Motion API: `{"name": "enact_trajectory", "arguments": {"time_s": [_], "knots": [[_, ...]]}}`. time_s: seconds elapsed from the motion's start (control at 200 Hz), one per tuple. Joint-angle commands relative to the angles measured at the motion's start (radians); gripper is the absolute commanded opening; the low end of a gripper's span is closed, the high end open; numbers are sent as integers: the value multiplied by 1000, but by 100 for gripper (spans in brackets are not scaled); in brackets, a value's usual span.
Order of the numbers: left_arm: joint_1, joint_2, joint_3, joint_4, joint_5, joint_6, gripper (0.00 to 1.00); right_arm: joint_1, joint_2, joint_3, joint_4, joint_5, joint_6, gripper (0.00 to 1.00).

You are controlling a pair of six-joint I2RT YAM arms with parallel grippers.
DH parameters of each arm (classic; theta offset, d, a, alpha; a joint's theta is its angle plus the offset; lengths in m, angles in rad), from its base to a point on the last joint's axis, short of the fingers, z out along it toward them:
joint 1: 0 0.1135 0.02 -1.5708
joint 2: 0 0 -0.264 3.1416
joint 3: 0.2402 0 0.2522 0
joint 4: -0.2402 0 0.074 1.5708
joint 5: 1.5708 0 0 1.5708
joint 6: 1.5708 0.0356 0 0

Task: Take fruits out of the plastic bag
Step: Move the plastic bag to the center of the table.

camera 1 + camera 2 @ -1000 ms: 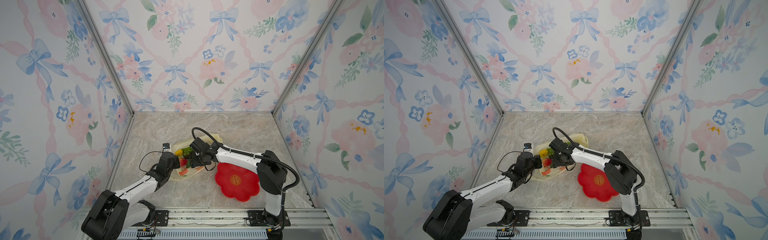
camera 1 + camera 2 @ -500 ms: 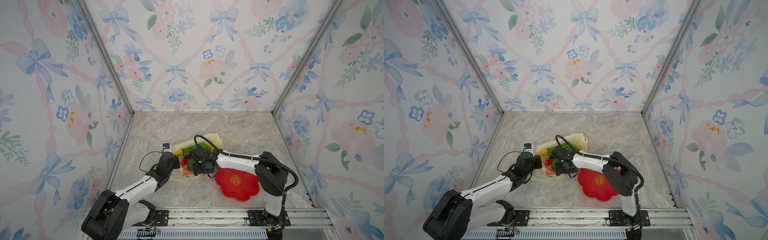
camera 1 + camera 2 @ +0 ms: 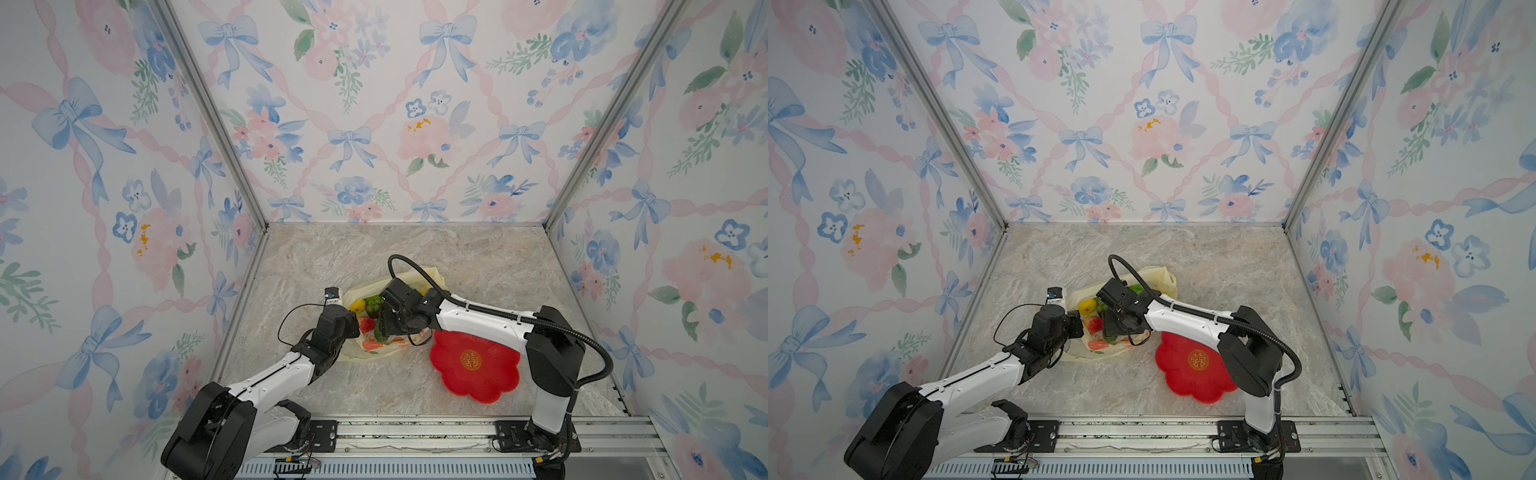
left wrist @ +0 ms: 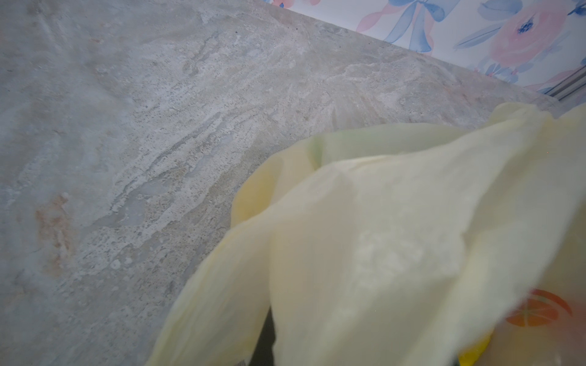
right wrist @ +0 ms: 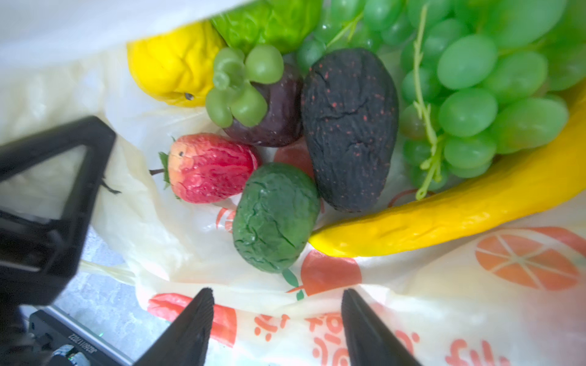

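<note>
The pale yellow plastic bag lies open on the marble floor with the fruits inside. The right wrist view shows a red strawberry, a bumpy green round fruit, a dark avocado, a yellow lemon, a green grape bunch and a yellow banana. My right gripper hovers open over the bag's printed rim, just short of the green fruit, with nothing between its fingers. My left gripper is shut on the bag's left edge; the bag film hides its jaws.
A red flower-shaped plate lies on the floor right of the bag, under my right forearm. A purple mangosteen sits among the fruits. Flowered walls close in the left, back and right; a metal rail runs along the front.
My right gripper has moved toward the front, a little higher over the bag's mouth, and its jaws have narrowed a little. The left arm has stayed put.
</note>
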Motion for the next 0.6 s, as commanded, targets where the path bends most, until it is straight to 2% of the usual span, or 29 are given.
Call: {"name": "enact_trajectory", "arguments": {"time_s": [0.0, 0.155, 0.595], "knots": [[-8, -13, -11, 11, 10, -3, 9, 17, 37, 25, 18, 16, 64, 64], [-8, -19, -11, 12, 15, -3, 8, 16, 86, 81, -13, 47, 73, 62], [-9, -26, -11, 11, 22, -1, 9, 16, 190, 127, -47, 99, 106, 64]]}}
